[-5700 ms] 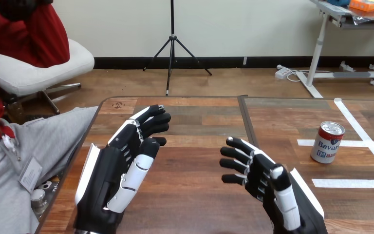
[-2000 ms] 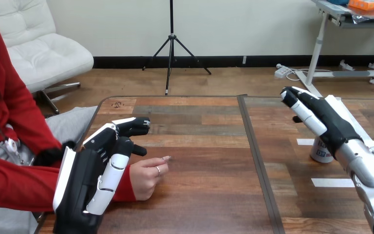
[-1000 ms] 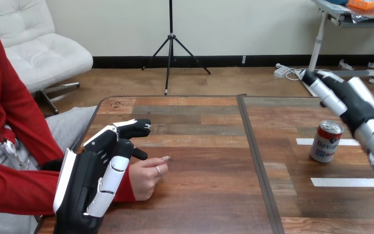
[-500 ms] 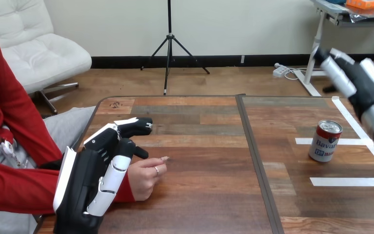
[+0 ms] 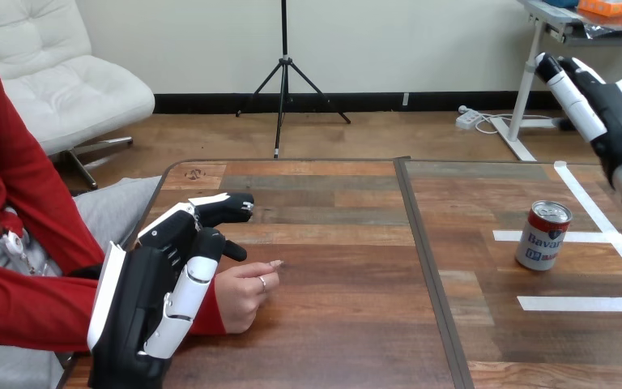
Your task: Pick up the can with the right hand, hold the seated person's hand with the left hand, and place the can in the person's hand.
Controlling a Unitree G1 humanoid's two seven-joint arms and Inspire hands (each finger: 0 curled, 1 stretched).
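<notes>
You see the wooden table [image 5: 332, 267] carrying an upright can [image 5: 542, 236] at its right, beside white tape strips [image 5: 583, 304], and the person's hand [image 5: 243, 292] resting near its left edge.

I see bright, even light, seemingly from overhead. The tabletop [image 5: 332, 324] carries a mild sheen toward twelve o'clock. At three o'clock the can [image 5: 542, 236] throws a short, soft shadow at its base, its lid catching light.

The can [image 5: 543, 236] is white with a red band, blue print and a silver lid. The table [image 5: 332, 324] is brown wood planks with white tape [image 5: 583, 304] lines. The left hand [image 5: 150, 304] and right hand [image 5: 607, 113] are black with white shells. The sleeve [image 5: 24, 312] is red.
</notes>
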